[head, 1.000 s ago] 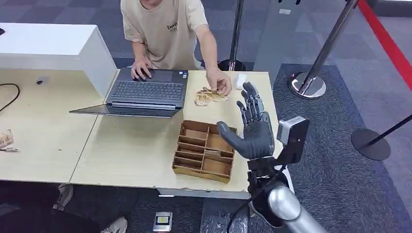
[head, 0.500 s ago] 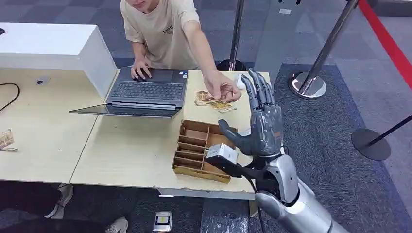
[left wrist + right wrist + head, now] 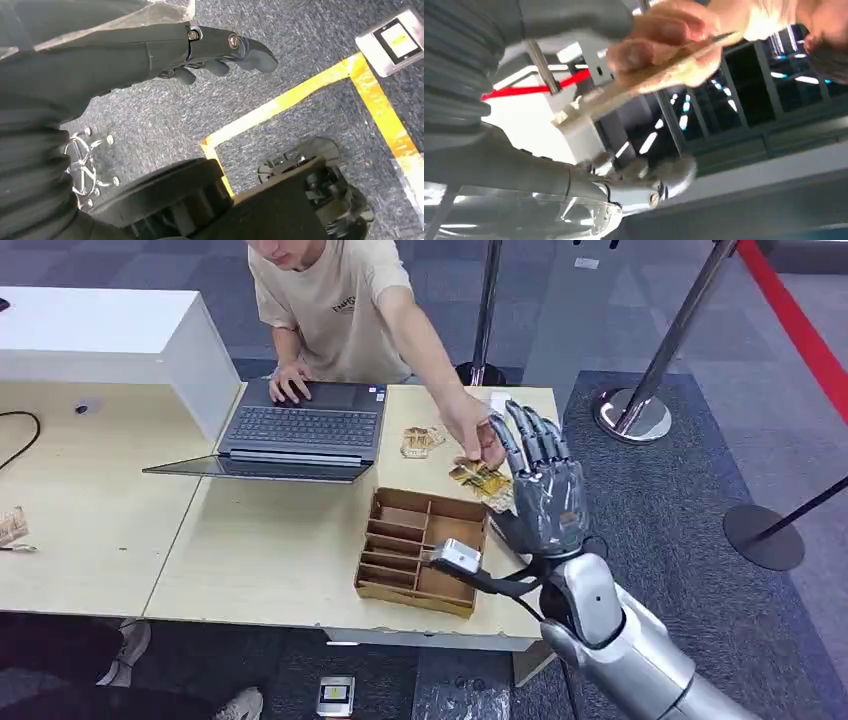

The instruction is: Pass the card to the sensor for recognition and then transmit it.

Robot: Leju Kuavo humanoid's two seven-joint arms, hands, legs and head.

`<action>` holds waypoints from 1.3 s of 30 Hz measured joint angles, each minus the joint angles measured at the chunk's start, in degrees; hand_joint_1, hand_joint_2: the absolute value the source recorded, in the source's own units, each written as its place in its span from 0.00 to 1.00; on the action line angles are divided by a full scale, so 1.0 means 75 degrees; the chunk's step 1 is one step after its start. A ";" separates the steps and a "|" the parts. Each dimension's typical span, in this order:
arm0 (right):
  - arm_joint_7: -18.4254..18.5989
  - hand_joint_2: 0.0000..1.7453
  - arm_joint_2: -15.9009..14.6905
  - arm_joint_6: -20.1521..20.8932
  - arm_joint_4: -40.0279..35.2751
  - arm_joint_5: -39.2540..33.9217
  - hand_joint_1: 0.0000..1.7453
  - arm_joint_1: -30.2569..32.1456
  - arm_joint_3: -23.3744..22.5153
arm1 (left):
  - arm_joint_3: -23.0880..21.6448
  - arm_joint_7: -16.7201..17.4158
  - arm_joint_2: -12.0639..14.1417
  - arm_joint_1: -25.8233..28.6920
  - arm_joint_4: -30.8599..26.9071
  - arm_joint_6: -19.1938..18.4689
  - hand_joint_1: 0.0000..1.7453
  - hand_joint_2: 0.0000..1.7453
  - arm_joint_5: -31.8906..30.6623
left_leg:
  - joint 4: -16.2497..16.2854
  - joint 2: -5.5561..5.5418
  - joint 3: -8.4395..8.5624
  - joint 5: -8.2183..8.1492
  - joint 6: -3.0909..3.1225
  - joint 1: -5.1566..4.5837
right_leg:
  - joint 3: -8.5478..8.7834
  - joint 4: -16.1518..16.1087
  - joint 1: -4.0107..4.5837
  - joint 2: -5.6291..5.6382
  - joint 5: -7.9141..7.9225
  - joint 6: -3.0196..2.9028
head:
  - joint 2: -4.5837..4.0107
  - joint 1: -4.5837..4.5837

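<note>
The right hand is raised with fingers spread, nothing gripped yet, so the card, pinched by the person's hand, can be laid against its palm

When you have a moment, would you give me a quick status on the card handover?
Right hand raised, fingers apart, nothing gripped. Left hand hanging over floor, holding nothing. Card in person's hand, at right palm. Nothing blocking.
</note>
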 joint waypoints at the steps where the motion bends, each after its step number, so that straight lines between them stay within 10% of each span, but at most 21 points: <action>1: 0.0000 1.00 0.0000 -0.0006 0.0032 -0.0084 1.00 0.0000 0.0003 | -0.0006 0.0009 -0.0015 -0.0004 0.0000 0.0055 0.00 1.00 -0.0032 | 0.0000 0.0000 0.0000 0.0000 0.0000 0.0000 | 0.0000 0.0000 0.0000 0.0000 0.0000 0.0000 | 0.0000 0.0003; 39: -0.0402 1.00 0.0178 -0.0210 0.1312 -0.2565 1.00 0.0055 -0.0082 | -0.0111 0.0192 -0.0140 -0.0029 0.0000 -0.0014 0.00 1.00 -0.0242 | 0.0000 0.0000 -0.0001 0.0000 0.0000 -0.0002 | -0.0002 -0.0001 -0.0002 -0.0001 0.0000 0.0000 | 0.0000 0.0000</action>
